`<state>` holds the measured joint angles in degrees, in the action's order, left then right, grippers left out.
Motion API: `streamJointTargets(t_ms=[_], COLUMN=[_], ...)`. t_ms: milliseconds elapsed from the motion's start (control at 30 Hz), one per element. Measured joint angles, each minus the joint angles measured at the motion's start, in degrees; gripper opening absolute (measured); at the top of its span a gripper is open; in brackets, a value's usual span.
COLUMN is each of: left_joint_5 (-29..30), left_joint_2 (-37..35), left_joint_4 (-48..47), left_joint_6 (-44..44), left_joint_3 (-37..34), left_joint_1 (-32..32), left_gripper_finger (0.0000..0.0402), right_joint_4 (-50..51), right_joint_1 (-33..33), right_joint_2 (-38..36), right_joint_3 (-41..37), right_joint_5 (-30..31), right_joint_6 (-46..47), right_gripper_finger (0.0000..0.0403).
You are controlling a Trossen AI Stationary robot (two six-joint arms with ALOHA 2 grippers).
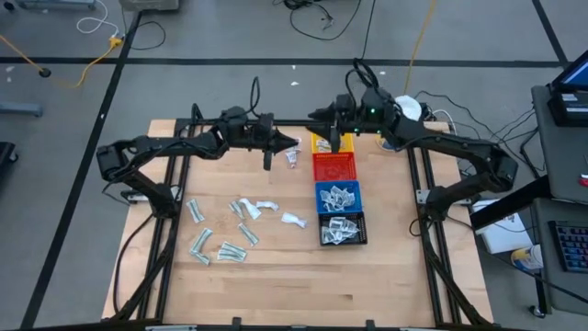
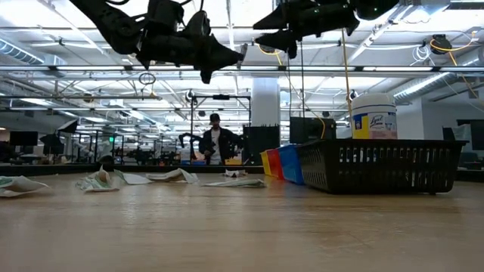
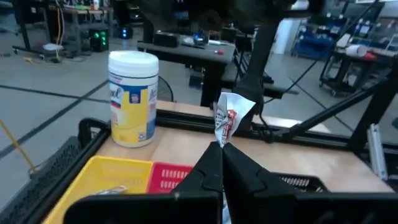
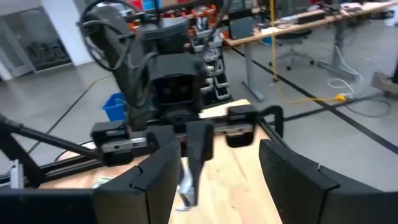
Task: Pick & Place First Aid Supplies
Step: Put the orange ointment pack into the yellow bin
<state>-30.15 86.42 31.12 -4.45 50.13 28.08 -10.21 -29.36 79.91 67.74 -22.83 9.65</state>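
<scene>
left gripper (image 3: 221,152) pinches a crumpled white sachet (image 3: 229,118) beside the red bin (image 1: 333,165), long axis upright; its print is unreadable. right gripper (image 4: 214,165) spread, holding nothing.

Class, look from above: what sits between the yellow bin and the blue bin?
In the high view, the red bin sits between the yellow bin and the blue bin.

No legible text except the jar label (image 3: 132,106): Lysol.

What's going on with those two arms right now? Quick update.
Left gripper shut on a packet, raised near the red bin. Right gripper open, empty, facing it. Nothing between.
</scene>
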Motion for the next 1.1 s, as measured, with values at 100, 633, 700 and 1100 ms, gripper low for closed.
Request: streamJointTargets(t_ms=[100, 633, 700, 1100], left_joint_5=[-0.04, -0.30, -0.33, -0.08], left_joint_2=[-0.01, -0.01, -0.01, 0.02], left_joint_4=[0.37, 0.53, 0.75, 1.95], left_joint_6=[-0.89, -3.42, -3.59, -7.29], left_joint_3=[0.00, 0.00, 0.00, 0.07], left_joint_1=[-0.05, -0.42, -0.45, -0.46], left_gripper_finger=[0.0000, 0.0000, 0.0000, 0.0003], right_joint_4=[-2.15, -6.09, -5.23, -3.29], right_joint_1=[2.27, 7.10, 7.09, 6.91], right_joint_2=[1.81, 7.14, 7.06, 6.95], right_joint_3=[-0.51, -0.61, -0.61, -0.53], right_joint_5=[0.03, 3.42, 3.28, 3.24], right_joint_6=[-1.21, -2.89, -2.86, -1.57], right_gripper_finger=[0.0212, 0.0169, 0.0143, 0.0006])
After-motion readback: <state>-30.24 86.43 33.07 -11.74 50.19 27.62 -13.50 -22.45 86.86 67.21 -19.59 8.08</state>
